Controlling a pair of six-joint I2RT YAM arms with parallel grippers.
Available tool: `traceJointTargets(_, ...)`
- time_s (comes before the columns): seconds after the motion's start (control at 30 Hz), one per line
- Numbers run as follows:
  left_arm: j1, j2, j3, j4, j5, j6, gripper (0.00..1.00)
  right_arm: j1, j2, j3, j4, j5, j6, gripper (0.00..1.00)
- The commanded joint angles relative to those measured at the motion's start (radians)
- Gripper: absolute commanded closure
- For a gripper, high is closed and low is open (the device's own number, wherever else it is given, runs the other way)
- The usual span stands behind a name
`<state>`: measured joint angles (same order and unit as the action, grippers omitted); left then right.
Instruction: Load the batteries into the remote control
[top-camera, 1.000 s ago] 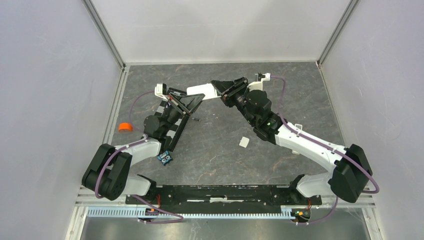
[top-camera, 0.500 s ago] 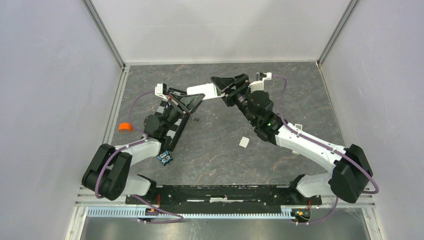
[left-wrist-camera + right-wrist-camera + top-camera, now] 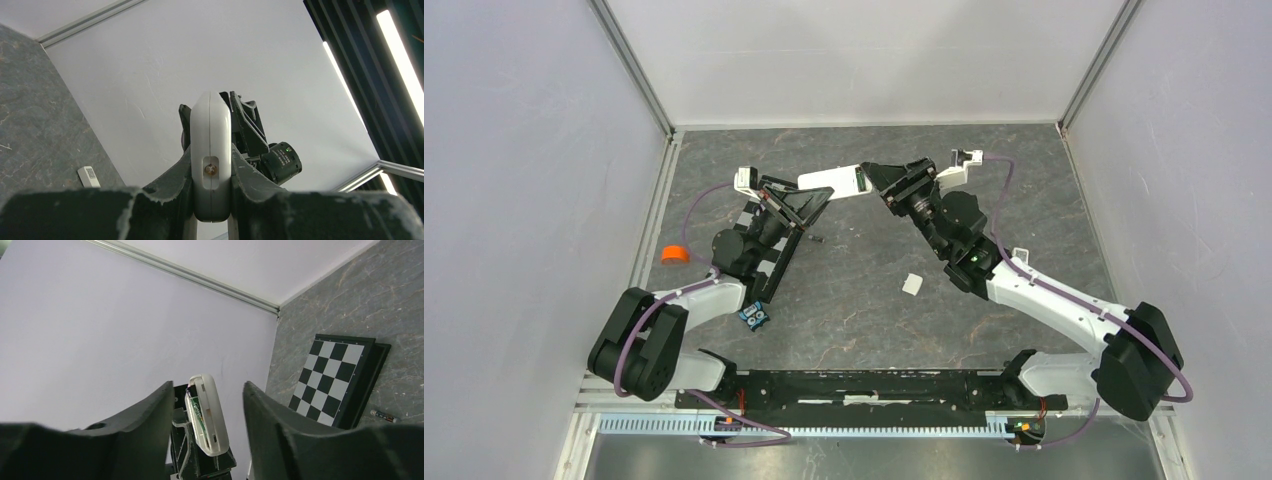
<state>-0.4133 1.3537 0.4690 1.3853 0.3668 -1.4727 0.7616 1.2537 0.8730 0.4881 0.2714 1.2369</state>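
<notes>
- Left wrist view: the remote control (image 3: 210, 130) is pinched edge-on in the left gripper (image 3: 211, 165) at frame centre and is held clear of the table (image 3: 874, 300).
- In the right wrist view, the right gripper (image 3: 209, 390) is seen with its fingers (image 3: 150, 415) spread and nothing is held. The remote's open end is framed between them, untouched.
- The step is judged to be loading the open compartment, with a battery seemingly already in it.
- One battery (image 3: 384, 415) is seen lying at the lower right of that view, just beside the chessboard (image 3: 335, 377). For the next move, it would have to be picked up and lined up with the compartment.
- Counted: one remote, one loose battery (a second seems to be in the remote), one chessboard, one white square piece (image 3: 912, 284), one blue toy (image 3: 755, 316) and one orange object (image 3: 674, 254).
</notes>
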Motion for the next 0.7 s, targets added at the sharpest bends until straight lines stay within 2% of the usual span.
traceJointTargets(0.0,0.004,-0.022,0.031,0.050,-0.017,-0.026,0.98,-0.005,-0.015,0.012,0.059,-0.003,-0.072,0.39)
traceJointTargets(0.07,0.005,-0.021,0.032,0.050,-0.016,-0.029,0.98,-0.005,-0.011,0.012,0.069,-0.013,-0.078,0.33)
traceJointTargets(0.13,0.005,-0.021,0.031,0.049,-0.017,-0.031,0.98,-0.005,-0.008,0.012,0.081,-0.026,-0.087,0.32)
traceJointTargets(0.3,0.005,-0.021,0.035,0.050,-0.016,-0.038,0.98,-0.005,-0.004,0.006,0.094,-0.045,-0.106,0.43)
traceJointTargets(0.5,0.005,-0.010,0.042,0.050,-0.007,-0.052,0.98,-0.007,0.013,0.021,0.083,-0.070,-0.138,0.44)
traceJointTargets(0.67,0.004,-0.011,0.043,0.051,-0.003,-0.051,0.98,-0.008,0.026,0.033,0.057,-0.079,-0.140,0.57)
